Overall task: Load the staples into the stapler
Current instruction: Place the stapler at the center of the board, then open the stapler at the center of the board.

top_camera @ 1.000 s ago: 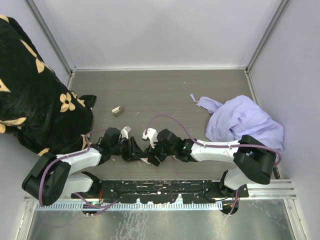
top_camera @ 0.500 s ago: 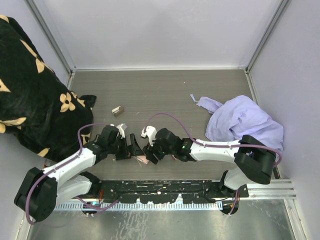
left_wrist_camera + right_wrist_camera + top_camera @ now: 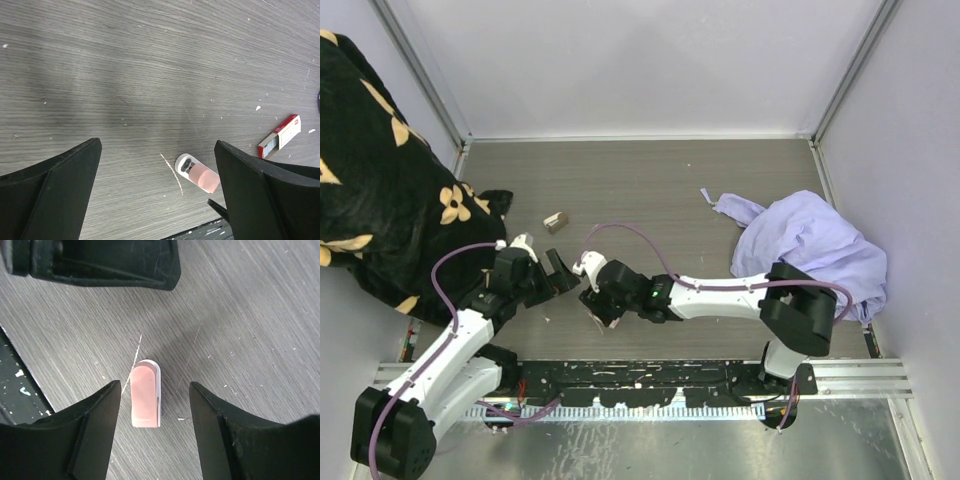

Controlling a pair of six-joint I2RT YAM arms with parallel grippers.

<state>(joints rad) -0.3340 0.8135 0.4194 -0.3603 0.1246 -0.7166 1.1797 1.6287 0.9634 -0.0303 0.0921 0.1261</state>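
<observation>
The stapler (image 3: 146, 396), a small pink and white one, lies flat on the grey table. My right gripper (image 3: 155, 386) hangs over it, open, with a finger on each side and a gap to both. In the top view the right gripper (image 3: 597, 303) is near the table's front, left of centre. My left gripper (image 3: 558, 272) is just left of it, wide open and holding nothing. In the left wrist view the stapler (image 3: 199, 175) lies ahead between the open fingers of the left gripper (image 3: 157, 145). The staples (image 3: 280, 136), a red and white box with its tray slid partly out, lie farther right.
A black cloth with tan flowers (image 3: 380, 180) is heaped at the left, a lilac cloth (image 3: 810, 245) at the right. A small tan block (image 3: 556, 221) sits behind the left gripper. A thin pale streak (image 3: 172, 172) runs beside the stapler. The black mounting rail (image 3: 640, 380) lines the near edge.
My left gripper opened wide and drew back to the left, away from the stapler. The right gripper shifted left and now stands over the stapler.
</observation>
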